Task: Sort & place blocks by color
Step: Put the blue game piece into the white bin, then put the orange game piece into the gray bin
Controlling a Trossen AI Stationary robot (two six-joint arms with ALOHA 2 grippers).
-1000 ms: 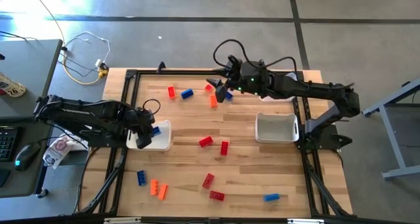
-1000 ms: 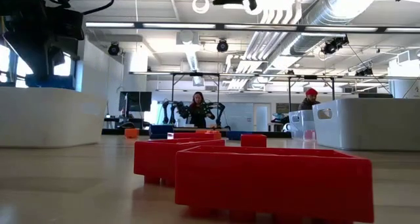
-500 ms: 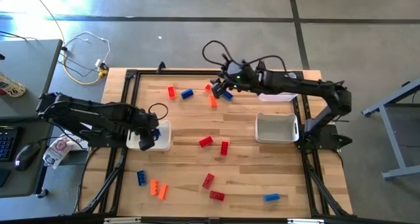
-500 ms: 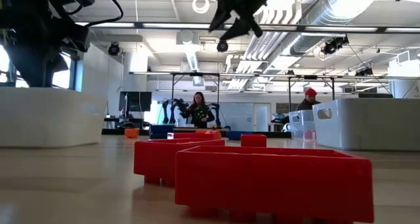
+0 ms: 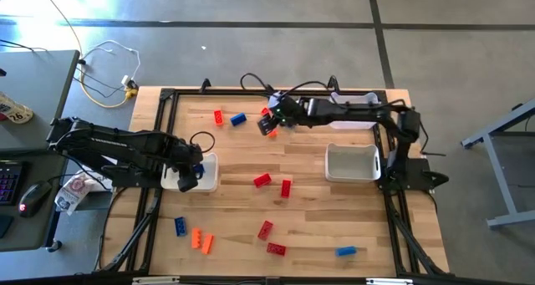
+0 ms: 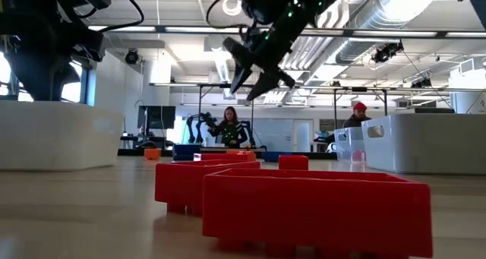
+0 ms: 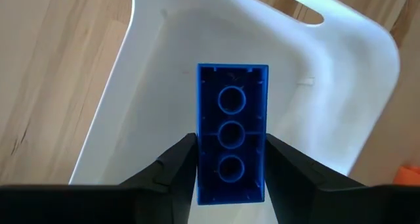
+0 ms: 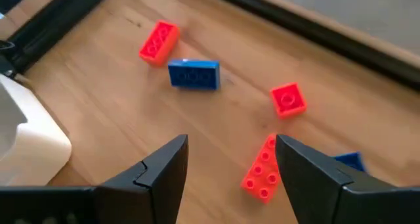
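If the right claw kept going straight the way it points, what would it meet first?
Probably bare tabletop: the open right claw frames empty wood, with an orange block just beside its line. Depth is uncertain.

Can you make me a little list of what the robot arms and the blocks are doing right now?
left gripper: over the white bin, blue block between its fingers
right gripper: open, empty, above the far-side blocks
below the right gripper: orange block, small red block, blue block, red block
other white bin: right side, no blocks visible inside
rest of blocks: scattered on the table
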